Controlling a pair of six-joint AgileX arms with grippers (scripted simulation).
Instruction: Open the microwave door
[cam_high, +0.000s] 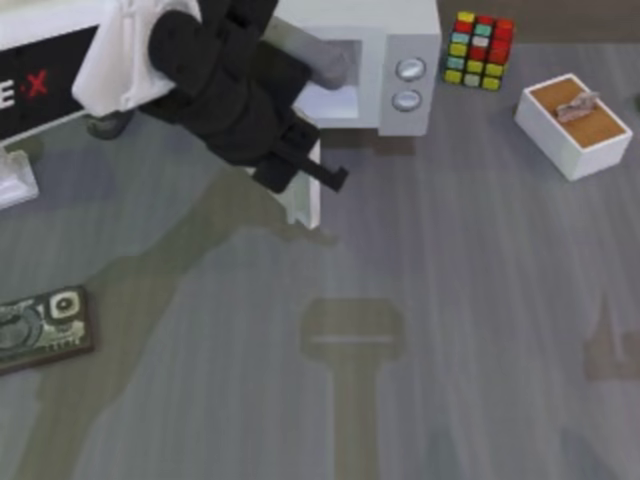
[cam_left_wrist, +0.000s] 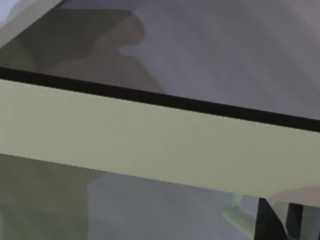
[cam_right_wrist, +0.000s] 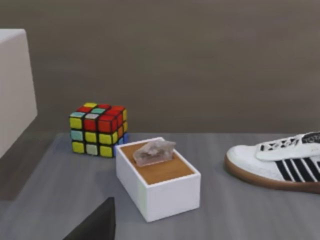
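White microwave door (cam_high: 305, 195) stands swung out, left hand (cam_high: 325, 175) at its edge, grip unclear; slipping off would stall it.

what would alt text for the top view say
The left arm's end effector is at the edge of the microwave door, swung open from the microwave. A Rubik's cube and small white box sit to the right.

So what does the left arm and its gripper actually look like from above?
In the top view the left arm is bulky matte black with a white blocky segment behind it. Its gripper ends in thin black fingers. No cables show, but some lettering does. The right arm is out of view.
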